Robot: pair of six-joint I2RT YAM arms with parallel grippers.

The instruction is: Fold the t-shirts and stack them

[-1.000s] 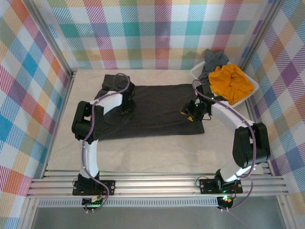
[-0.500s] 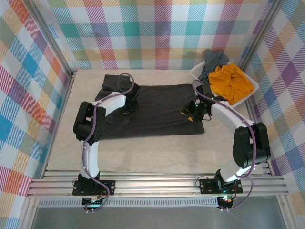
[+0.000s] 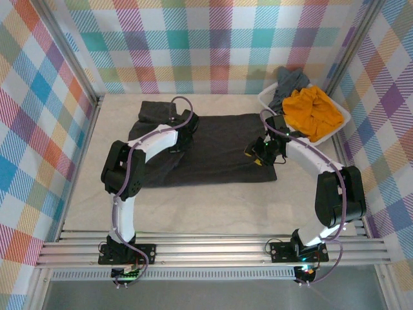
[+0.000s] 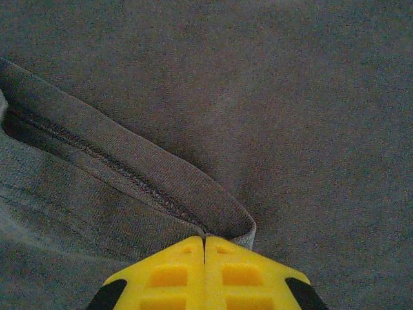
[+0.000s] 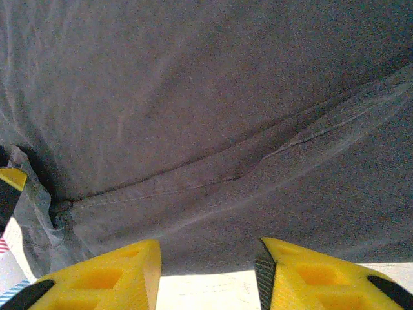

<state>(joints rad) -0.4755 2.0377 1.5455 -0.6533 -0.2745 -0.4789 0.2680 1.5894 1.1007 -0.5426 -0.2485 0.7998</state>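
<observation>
The dark charcoal t-shirt (image 3: 222,148) lies spread across the middle of the table. My left gripper (image 3: 184,134) is low on its left half. In the left wrist view the yellow fingertips (image 4: 187,258) are pressed together on a folded, stitched hem (image 4: 129,171) of this shirt, and my left gripper (image 4: 204,240) pinches the fold. My right gripper (image 3: 261,154) hovers at the shirt's right front edge. Its jaws are apart in the right wrist view, and my right gripper (image 5: 208,265) holds nothing. The mustard-orange t-shirt (image 3: 313,111) and the slate grey t-shirt (image 3: 289,81) sit in the basket.
The white slatted basket (image 3: 342,119) stands at the back right corner, against the plaid wall. Bare beige table (image 3: 213,206) runs between the shirt and the metal rail at the near edge. A strip of table (image 5: 206,292) shows between the right fingers.
The left gripper has shut on the hem and moved right and back. It has dragged the shirt's left front part inward. The right arm has stayed still.
</observation>
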